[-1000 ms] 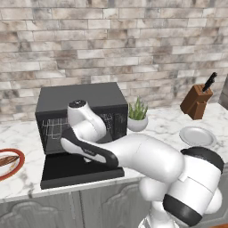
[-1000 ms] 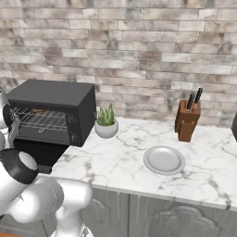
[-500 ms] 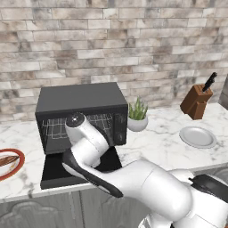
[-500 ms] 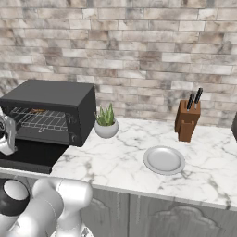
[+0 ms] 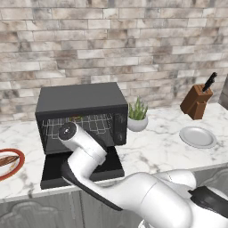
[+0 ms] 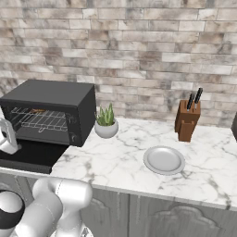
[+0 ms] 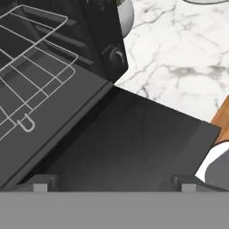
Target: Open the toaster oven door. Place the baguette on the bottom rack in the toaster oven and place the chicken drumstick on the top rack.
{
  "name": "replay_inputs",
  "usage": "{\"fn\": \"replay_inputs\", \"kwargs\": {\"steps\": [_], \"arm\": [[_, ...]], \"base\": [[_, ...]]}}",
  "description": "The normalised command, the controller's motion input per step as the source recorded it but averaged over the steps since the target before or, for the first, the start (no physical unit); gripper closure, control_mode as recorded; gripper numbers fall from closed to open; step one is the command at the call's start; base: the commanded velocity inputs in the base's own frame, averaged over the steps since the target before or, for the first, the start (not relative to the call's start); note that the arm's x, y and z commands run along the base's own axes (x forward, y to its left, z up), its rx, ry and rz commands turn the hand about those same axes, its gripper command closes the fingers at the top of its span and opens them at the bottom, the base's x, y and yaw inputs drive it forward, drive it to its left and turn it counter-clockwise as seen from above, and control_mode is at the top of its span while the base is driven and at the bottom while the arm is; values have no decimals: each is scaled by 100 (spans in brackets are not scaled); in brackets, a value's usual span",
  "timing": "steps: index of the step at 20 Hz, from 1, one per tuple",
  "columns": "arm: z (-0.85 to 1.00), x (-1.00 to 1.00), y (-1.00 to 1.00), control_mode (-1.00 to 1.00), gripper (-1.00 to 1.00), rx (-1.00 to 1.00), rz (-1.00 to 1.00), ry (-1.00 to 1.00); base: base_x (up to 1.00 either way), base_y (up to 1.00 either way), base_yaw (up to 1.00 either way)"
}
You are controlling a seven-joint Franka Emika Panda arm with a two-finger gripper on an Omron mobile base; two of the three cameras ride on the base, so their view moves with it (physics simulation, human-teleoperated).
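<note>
The black toaster oven (image 5: 81, 101) stands on the counter with its door (image 5: 82, 168) folded down flat in front of it. Inside are the silver top rack (image 6: 32, 114) and, below it, the bottom rack (image 6: 46, 126). In the hand view my gripper (image 7: 112, 184) hovers open over the lowered door (image 7: 134, 143), nothing between its fingertips (image 7: 41, 182), and the racks (image 7: 36, 62) lie ahead at upper left. The baguette (image 5: 8, 160) lies on a red-rimmed plate (image 5: 13, 173) at the counter's far left. The chicken drumstick is on a rack inside the oven.
A potted plant (image 5: 137, 116) sits right beside the oven. Farther right are a grey plate (image 5: 197, 136) and a wooden knife block (image 5: 196, 100). My own arm (image 5: 84, 156) crosses in front of the open door. The brick wall closes the back.
The arm has swung down and left in front of the oven, and the hand has sunk a little lower over the door. The gripper stays open; the oven and plates have not moved.
</note>
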Motion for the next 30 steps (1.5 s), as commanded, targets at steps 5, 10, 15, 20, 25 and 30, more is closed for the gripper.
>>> {"fn": "replay_inputs", "kwargs": {"steps": [5,10,15,20,25,30], "arm": [[9,3,-5,-100,-100,-26,9,0],[0,11,0,-100,-100,-24,5,-2],[0,14,-2,-100,-100,-11,6,-9],[0,23,-2,-100,-100,-9,7,-2],[-6,26,-2,-100,-100,-8,11,-7],[-9,30,0,-100,-100,-10,1,-6]], "base": [[0,0,0],[0,0,0],[0,0,0],[0,0,0],[0,0,0],[0,0,0]]}}
